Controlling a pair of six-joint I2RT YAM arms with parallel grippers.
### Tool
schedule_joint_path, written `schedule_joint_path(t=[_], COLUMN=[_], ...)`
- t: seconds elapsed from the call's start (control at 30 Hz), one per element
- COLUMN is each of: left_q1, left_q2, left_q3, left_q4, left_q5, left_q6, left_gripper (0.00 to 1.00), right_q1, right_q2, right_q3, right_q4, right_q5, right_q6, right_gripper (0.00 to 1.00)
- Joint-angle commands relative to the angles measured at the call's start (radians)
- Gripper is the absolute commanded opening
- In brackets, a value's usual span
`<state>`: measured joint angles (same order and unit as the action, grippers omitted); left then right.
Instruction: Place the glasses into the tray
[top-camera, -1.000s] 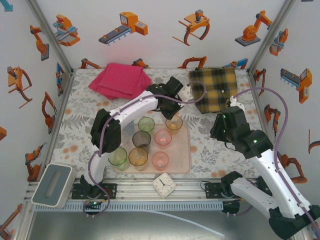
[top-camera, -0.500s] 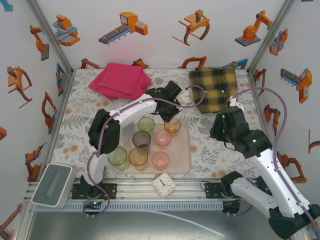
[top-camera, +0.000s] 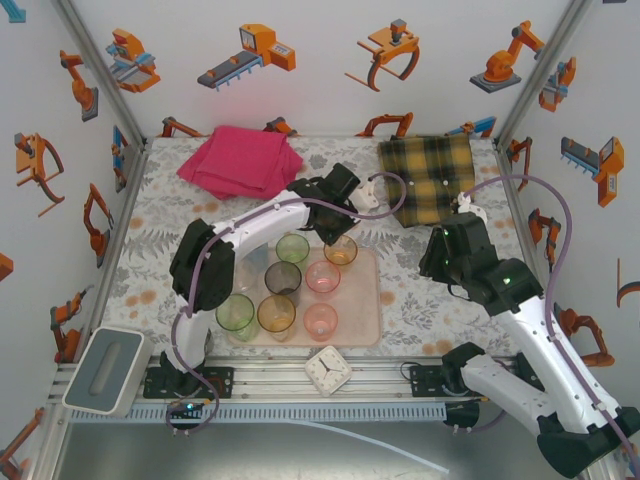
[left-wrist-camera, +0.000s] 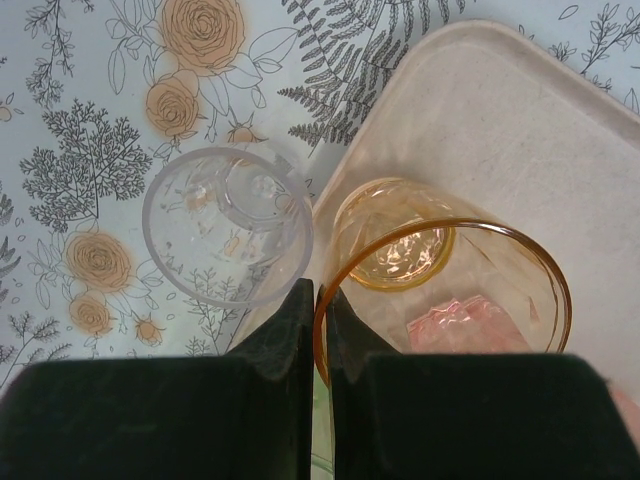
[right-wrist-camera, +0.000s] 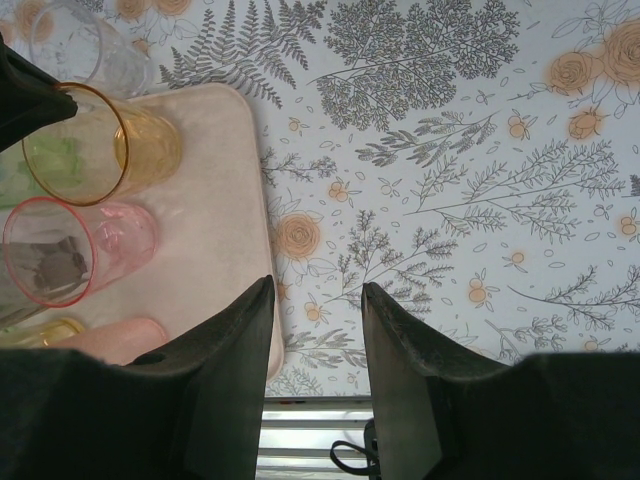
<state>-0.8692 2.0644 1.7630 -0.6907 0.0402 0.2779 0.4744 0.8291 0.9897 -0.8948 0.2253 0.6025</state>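
Vs 1 s ago: nudged amber glass (top-camera: 341, 250) a touch near-left, now over far-right corner of tray (top-camera: 365, 310); swung L elbow (top-camera: 200, 265) left as well. No change at R arm (top-camera: 500, 285).

L claw (left-wrist-camera: 320, 300) pinched together on amber glass rim, one finger inside, one outside. Can't tell if base is seated on tray yet; sits just inside the corner.

R claw (right-wrist-camera: 315, 290) apart, empty, hanging over bare table (right-wrist-camera: 450, 150) right of tray.

Eight more glasses (top-camera: 323, 276) upright in tray: 2 green, 2 pink, 1 amber, 1 smoky, 1 clear, 1 blue.

Key relation for next move: clear glass (left-wrist-camera: 228, 225) off tray, on table just beside that far corner. Left of L claw in wrist view, nearly touching amber rim. Upright, long axis vertical, mouth up, so prob. a rim pinch from above. L arm far nearer than R.

Colourless, thin-walled, faint against floral print; likely slippery.
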Motion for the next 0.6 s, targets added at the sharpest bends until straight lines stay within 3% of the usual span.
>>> schedule_joint_path(t=[0.0, 0.57], left_q1=[0.005, 0.041], left_q2=[-0.044, -0.061], left_q3=[-0.017, -0.053], left_q4=[-0.013, -0.035], left_q5=[-0.022, -0.036], left_q6=[0.016, -0.003], left_gripper=[0.07, 0.11], right_q1=[-0.005, -0.005], right_q2=[-0.004, 0.020], right_q3=[-0.011, -0.015], right_q4=[0.029, 0.057], right_q5=[0.000, -0.023], right_q6=[-0.002, -0.002], right_gripper=[0.41, 0.41])
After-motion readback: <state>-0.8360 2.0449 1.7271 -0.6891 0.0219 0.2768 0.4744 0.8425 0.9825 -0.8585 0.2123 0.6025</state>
